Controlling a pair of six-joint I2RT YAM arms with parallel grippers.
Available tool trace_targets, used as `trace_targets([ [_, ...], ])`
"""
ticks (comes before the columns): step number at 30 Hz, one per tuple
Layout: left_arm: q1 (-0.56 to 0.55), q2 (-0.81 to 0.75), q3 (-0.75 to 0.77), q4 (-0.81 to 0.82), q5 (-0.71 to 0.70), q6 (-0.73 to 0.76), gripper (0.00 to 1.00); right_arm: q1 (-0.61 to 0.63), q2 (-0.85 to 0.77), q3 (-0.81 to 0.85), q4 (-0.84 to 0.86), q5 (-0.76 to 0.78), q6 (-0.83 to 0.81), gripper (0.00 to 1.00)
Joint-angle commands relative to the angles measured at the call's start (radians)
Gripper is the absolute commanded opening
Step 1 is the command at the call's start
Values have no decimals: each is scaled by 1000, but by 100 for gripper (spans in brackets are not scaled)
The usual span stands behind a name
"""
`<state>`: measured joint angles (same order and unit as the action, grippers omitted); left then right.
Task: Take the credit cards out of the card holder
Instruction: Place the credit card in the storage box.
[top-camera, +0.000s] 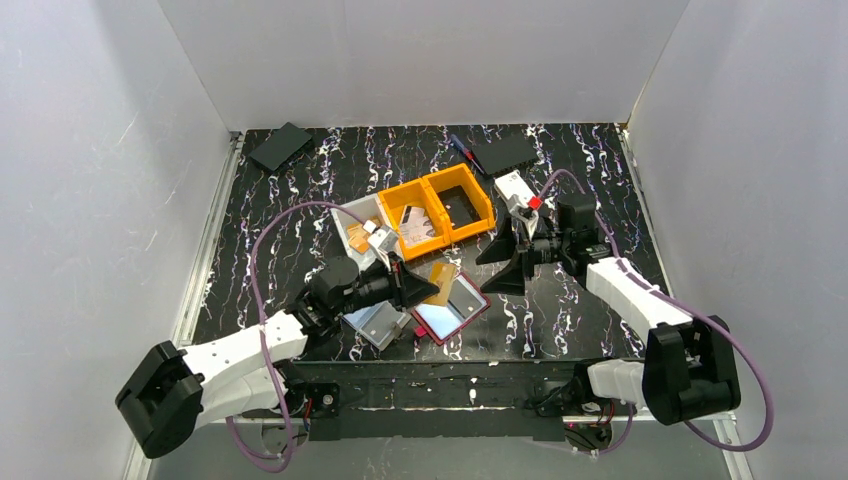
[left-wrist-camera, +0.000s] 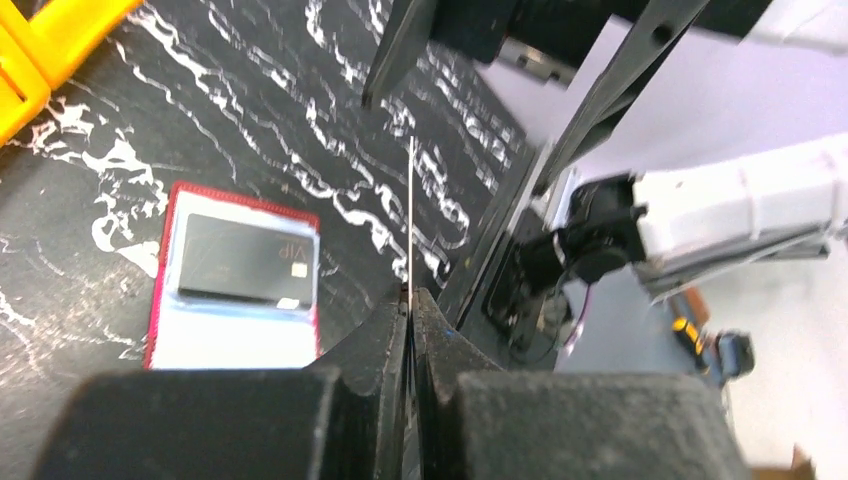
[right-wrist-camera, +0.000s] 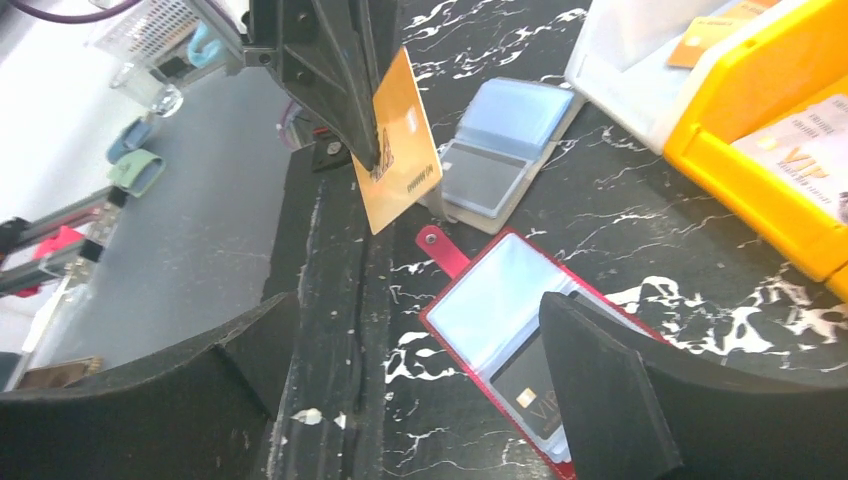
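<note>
A black tabletop (top-camera: 300, 200) veined with white sits inside plain white walls (top-camera: 420, 60). The left pincer (left-wrist-camera: 410, 300) clamps a thin tan-orange credit card (right-wrist-camera: 400, 150). Beneath the wide-open right pincer (right-wrist-camera: 420, 320) lies the open red hinged card holder (right-wrist-camera: 480, 310), holding a dark card (left-wrist-camera: 245, 262).

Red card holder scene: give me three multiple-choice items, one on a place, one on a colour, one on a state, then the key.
1. The dark card lies: A in the yellow bin; B on the tabletop; C in the open red card holder.
2. The gripped card in the left hand is: A green; B orange; C white.
3. The right hand is: A open and empty; B shut on a card; C shut on the holder.
Key: 1 C, it sits in a sleeve of the holder; 2 B, the right wrist view shows it orange; 3 A, its fingers stand apart with nothing between.
</note>
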<state>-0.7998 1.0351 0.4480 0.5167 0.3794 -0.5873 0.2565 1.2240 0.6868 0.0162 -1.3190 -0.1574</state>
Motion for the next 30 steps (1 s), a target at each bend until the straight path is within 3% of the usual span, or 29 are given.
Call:
trace_targets([
  [1,-65,-14,-49,367,-266,-167,0,23,52,8,53,-61,76,98],
  [10,-149,136,-13,560,-357,-152,0,54,40,34,17,-62,88,98],
  [13,-168,173,-7,601,-366,-152,0,55,41,49,11,-64,105,93],
  [18,-192,220,-1,642,-366,-152,0,55,68,80,-14,-87,102,75],
  [24,-207,243,-3,659,-400,-148,0,55,107,144,-215,-144,-57,56],
  [27,-212,254,-5,664,-405,-148,0,55,122,169,-300,-160,-129,41],
  [30,-216,262,-6,669,-411,-148,0,55,122,170,-300,-160,-134,20],
])
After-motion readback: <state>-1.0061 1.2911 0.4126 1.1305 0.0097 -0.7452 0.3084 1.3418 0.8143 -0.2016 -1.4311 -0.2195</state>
